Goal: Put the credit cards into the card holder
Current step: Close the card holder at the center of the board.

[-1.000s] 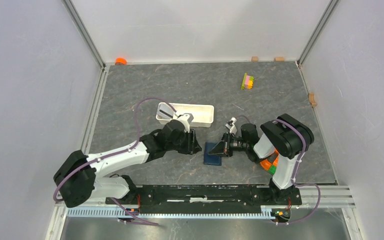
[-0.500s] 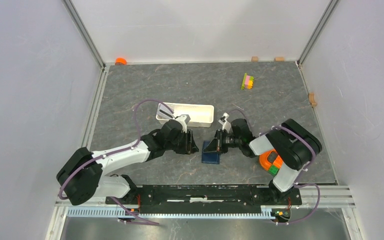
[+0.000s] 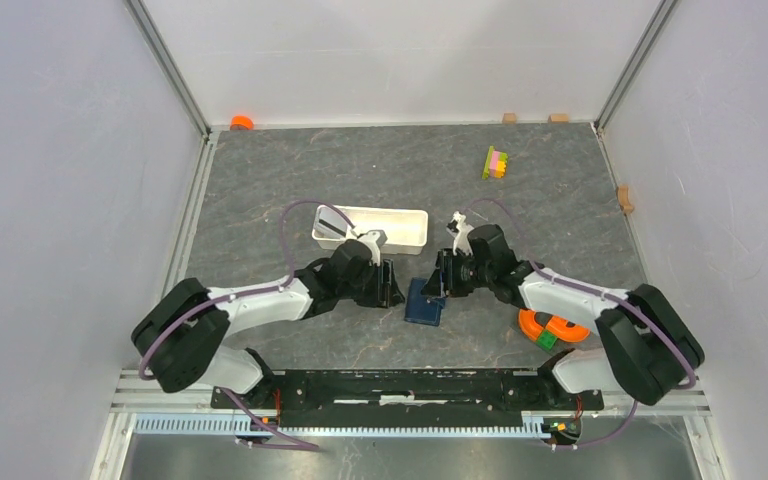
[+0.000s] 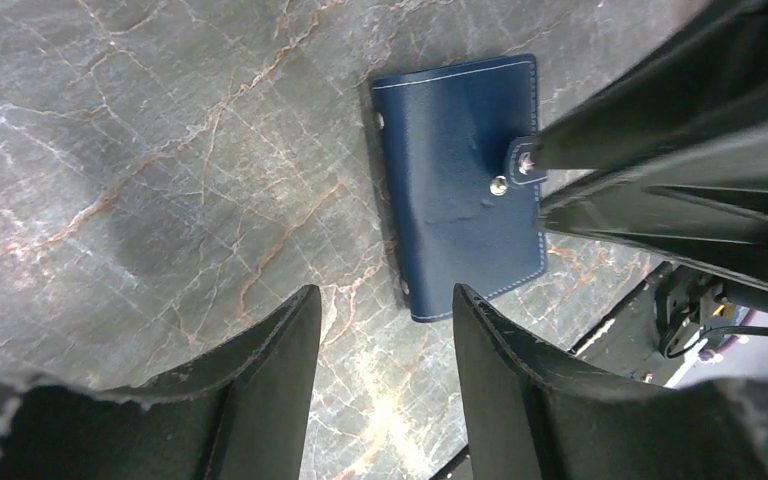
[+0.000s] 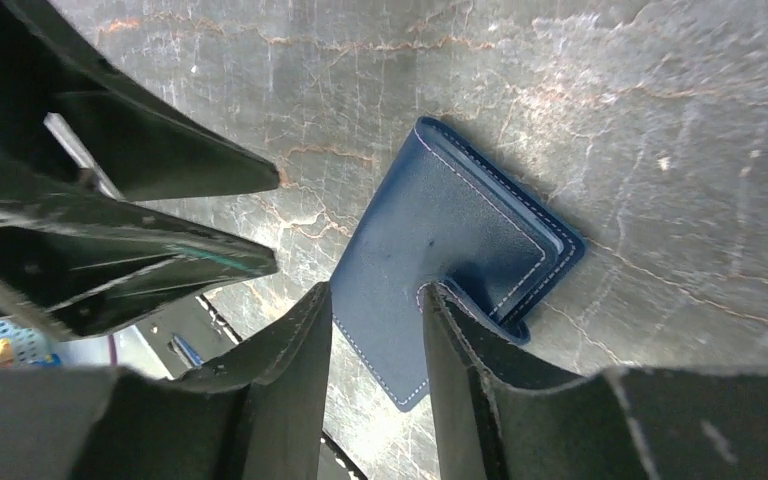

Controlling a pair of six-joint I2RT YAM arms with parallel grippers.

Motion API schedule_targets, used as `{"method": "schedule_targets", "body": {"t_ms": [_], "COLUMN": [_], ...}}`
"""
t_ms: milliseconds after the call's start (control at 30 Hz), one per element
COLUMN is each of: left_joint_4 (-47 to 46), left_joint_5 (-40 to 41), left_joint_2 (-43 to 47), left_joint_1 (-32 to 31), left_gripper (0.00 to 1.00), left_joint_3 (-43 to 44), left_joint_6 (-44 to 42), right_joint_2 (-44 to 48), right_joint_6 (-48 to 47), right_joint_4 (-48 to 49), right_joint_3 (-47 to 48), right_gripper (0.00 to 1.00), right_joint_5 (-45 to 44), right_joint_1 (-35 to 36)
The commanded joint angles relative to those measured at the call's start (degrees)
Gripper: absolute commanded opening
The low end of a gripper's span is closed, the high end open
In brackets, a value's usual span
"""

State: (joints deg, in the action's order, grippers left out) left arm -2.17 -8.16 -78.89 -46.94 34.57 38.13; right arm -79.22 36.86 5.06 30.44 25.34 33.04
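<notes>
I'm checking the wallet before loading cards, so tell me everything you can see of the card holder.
The card holder is a navy, leather-looking wallet with pale stitching, small rivets and a snap tab that looks unfastened. It lies folded, flat on the grey table. The open right gripper hangs right over it; contact is unclear.

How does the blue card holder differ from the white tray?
Colour: the card holder is dark navy blue; the tray is white.
Shape: the card holder is flat and folded; the tray is long, with raised walls and an open top.
Place: the card holder lies between the left end effector and the right end effector; the tray lies farther back.
Both rest on the grey table.
</notes>
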Motion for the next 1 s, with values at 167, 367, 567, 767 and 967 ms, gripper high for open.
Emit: {"method": "schedule_targets", "body": {"t_ms": [167,367,567,767,967], "left_joint_4": [-8.3,-11.1,-16.4,-19.6,-19.2], "left_joint_5": [-4.5,-6.1,-9.2,-9.6,-8.6], "left_joint_2": [-8.9,-12.9,-16.3,-16.7,-17.1], "left_joint_1": [0.1,-0.1,-1.3,-2.6,-2.6], "left_gripper": [0.59,0.59,0.53,0.49,0.45], "left_joint_3": [3.4,4.1,2.9,1.8,1.6], "left_joint_6": [0.7,0.8,3.0,4.3,3.6], "right_joint_2": [7.8,5.4,2.6,0.1,-2.3], "right_joint_6": [-6.9,-4.3,-0.4,1.1,1.2], "right_joint_4": [-18.0,-23.0,-22.5,-23.8,-28.7], "right_joint_3": [8.0,10.9,11.3,13.1,16.6], "right_gripper": [0.48,0.43,0.41,0.40,0.39], "right_joint_5": [-17.0,-27.3,-30.9,-35.3,-42.7], "right_joint_1": [3.8,9.1,13.8,16.6,18.7]}}
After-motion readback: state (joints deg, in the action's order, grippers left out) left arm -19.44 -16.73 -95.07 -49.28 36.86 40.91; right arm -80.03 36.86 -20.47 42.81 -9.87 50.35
